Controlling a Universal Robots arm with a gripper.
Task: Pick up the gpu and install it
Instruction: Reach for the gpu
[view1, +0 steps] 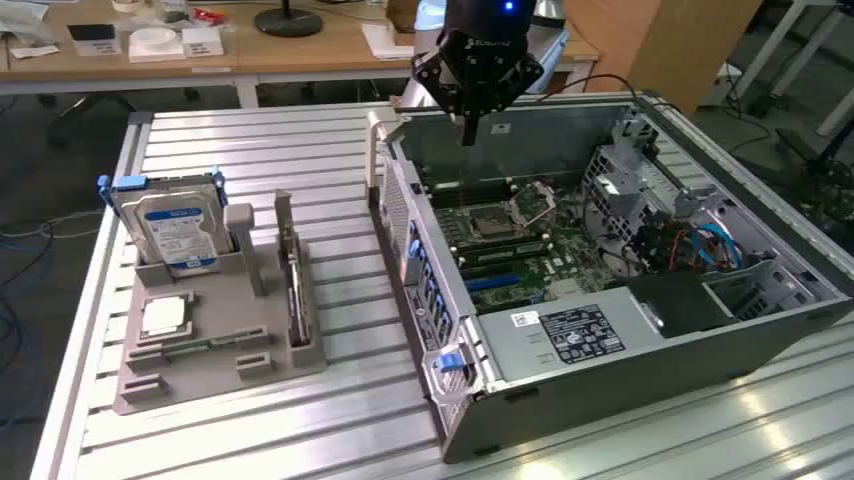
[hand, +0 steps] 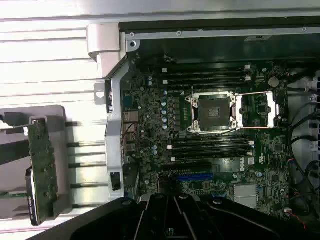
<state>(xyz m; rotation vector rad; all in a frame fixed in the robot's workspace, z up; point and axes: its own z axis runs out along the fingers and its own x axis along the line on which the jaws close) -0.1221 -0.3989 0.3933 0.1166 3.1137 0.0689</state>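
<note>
The gpu stands on edge in a slot of the grey holder, on the exterior view's left, beside the open computer case. In the wrist view the gpu is seen edge-on from above, resting in the holder. My gripper hangs above the case's rear part, over the motherboard, well apart from the gpu. Its fingers are shut together with nothing between them. In the wrist view the gripper looks down on the board near a blue slot.
The holder also carries a silver hard drive with a blue-and-white label, a square chip and a narrow green memory stick. An empty processor socket sits between memory slots. Drive cages and cables fill the case's far side.
</note>
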